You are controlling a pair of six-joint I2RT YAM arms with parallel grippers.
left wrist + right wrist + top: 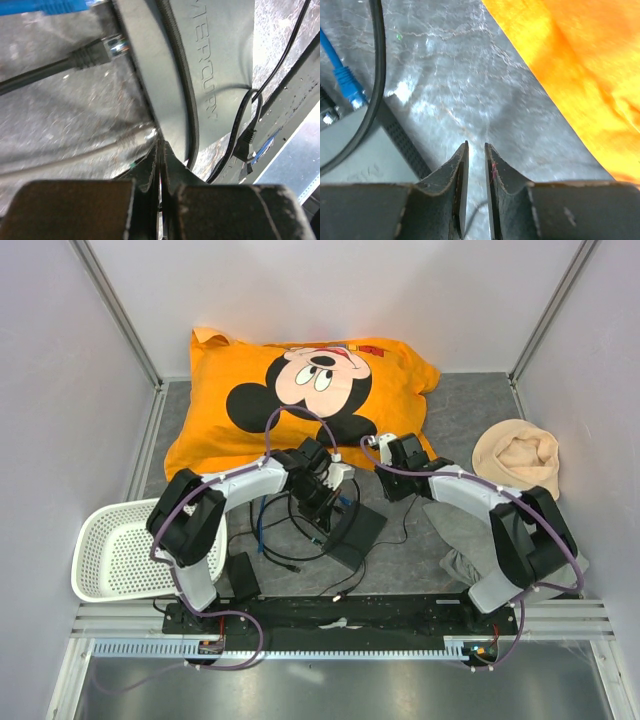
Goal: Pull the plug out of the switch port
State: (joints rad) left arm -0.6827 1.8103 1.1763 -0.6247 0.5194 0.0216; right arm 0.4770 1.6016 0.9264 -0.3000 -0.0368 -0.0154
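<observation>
Left claw (160,149), shut on nothing, points at the switch (220,65) lying on the tabletop (55,115), and at its 10 o'clock the black plug (95,54) shows its clear tip bared beside the port edge, seemingly already out or nearly so; right claw (476,150), slightly parted, holds nothing.

Top camera is fixed above and behind the rig, looking down and forward. It sits far off, so I get the whole table (460,430) out to the orange pillow (215,390) at the far side. Left wrist camera looks along the left gripper (161,145), very near the black box (220,60), and sees its broad top face. Right wrist camera looks down past the right gripper (476,146), close over the table. All 3 views share the box. Top and right wrist share the pillow, and the 2 wrist views share the blue plug (351,87).
</observation>
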